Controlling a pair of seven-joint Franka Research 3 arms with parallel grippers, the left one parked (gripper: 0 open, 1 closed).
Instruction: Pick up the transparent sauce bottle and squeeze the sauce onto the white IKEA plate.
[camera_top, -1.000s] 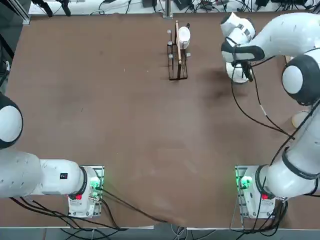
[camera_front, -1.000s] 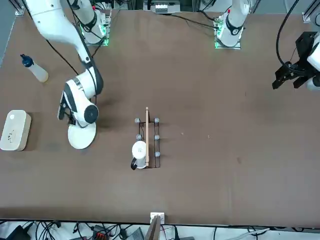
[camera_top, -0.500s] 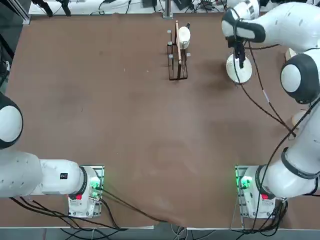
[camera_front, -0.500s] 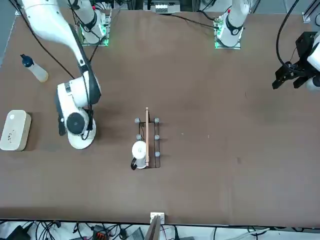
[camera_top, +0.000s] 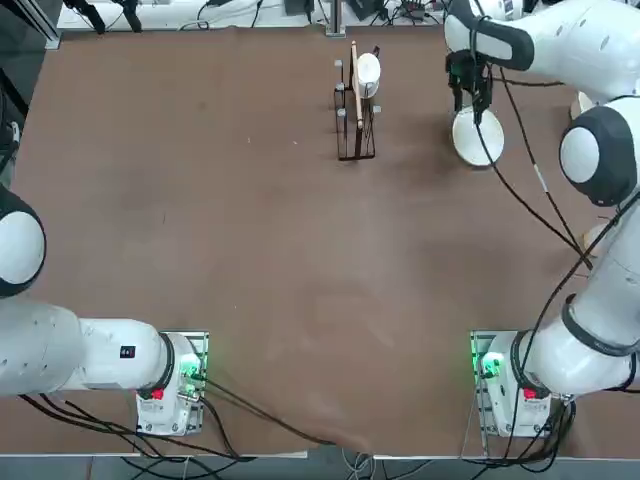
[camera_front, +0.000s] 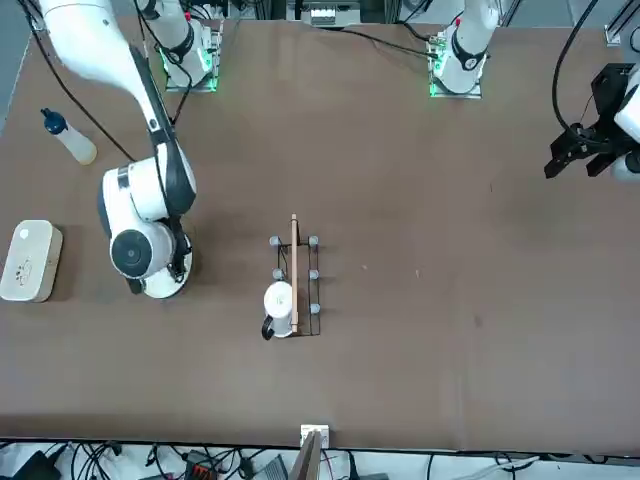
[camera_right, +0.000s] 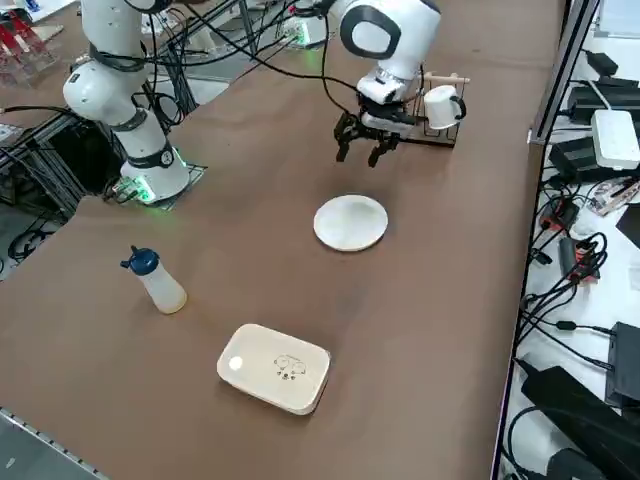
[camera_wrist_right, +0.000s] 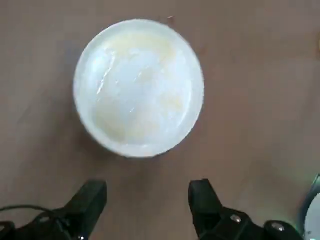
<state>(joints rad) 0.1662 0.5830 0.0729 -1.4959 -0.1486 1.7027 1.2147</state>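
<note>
**With the tool wide and empty, nothing is lifted yet**

While I watch from overhead, my right tool (camera_top: 470, 97) hangs above the worktop (camera_top: 250, 250) just beside the white IKEA plate (camera_right: 351, 222), its 2 fingers (camera_wrist_right: 90, 205) spread wide and gripping nothing. From the right side, the transparent sauce bottle (camera_right: 157, 282) stands upright, well apart from the plate, near a white rounded box (camera_right: 275, 367). Close to the tool is a wire rack (camera_top: 355, 110) carrying a white mug (camera_right: 439, 106).
</note>
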